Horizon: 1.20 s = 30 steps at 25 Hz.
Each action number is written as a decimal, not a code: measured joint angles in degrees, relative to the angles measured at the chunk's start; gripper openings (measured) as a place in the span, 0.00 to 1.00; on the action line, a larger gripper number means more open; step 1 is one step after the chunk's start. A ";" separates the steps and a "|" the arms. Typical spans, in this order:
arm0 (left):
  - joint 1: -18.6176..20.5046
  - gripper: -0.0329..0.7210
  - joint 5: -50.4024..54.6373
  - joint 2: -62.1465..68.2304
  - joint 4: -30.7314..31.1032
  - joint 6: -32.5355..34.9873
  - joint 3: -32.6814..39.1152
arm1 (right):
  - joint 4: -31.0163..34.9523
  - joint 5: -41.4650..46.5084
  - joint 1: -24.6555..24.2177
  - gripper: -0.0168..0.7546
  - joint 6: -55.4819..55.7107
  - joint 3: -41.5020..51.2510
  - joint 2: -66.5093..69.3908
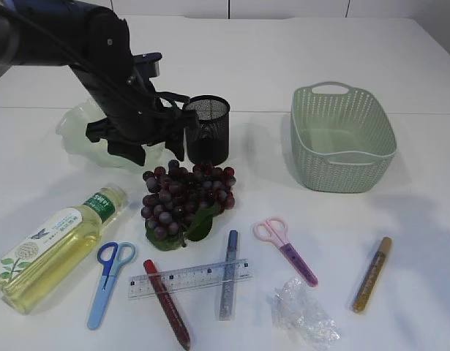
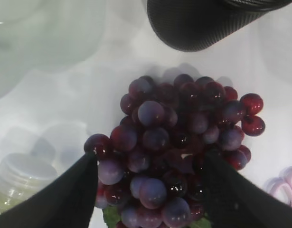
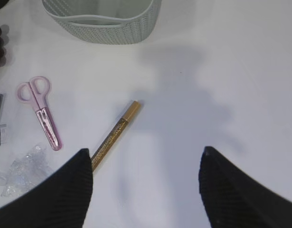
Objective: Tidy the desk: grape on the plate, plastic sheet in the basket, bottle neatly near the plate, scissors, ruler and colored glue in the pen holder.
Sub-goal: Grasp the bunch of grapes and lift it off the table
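A bunch of dark red grapes [image 1: 186, 197] lies on the table in front of the black mesh pen holder [image 1: 208, 128]. My left gripper [image 1: 153, 152] hovers over the bunch's back edge. In the left wrist view it [image 2: 149, 164] is open, with its fingers on either side of the grapes [image 2: 155, 118]. The pale green plate [image 1: 78, 128] lies behind the left arm. My right gripper [image 3: 145, 161] is open and empty over bare table near the gold glue pen [image 3: 115, 135]. The plastic sheet [image 1: 305, 314], the ruler [image 1: 189, 278] and the bottle [image 1: 56, 245] lie at the front.
The green basket [image 1: 342, 139] stands at the right. Blue scissors [image 1: 107, 281], pink scissors [image 1: 283, 248], a red glue pen [image 1: 166, 303], a blue glue pen [image 1: 228, 274] and the gold glue pen [image 1: 372, 274] lie along the front.
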 joint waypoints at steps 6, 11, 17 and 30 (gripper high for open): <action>0.00 0.79 1.27 2.31 -0.46 -0.73 -0.03 | 0.09 -0.11 0.00 0.73 0.00 0.00 0.00; 0.00 0.80 0.62 2.84 -0.46 -0.82 -0.03 | 0.51 -0.20 0.00 0.73 0.00 0.00 0.00; 0.00 0.81 -0.25 5.27 -1.12 -0.86 -0.03 | 0.63 -0.33 0.00 0.73 0.00 0.00 0.00; -0.21 0.80 -2.06 10.97 -4.83 -0.86 -0.15 | 1.07 -0.33 0.00 0.73 0.00 0.00 0.00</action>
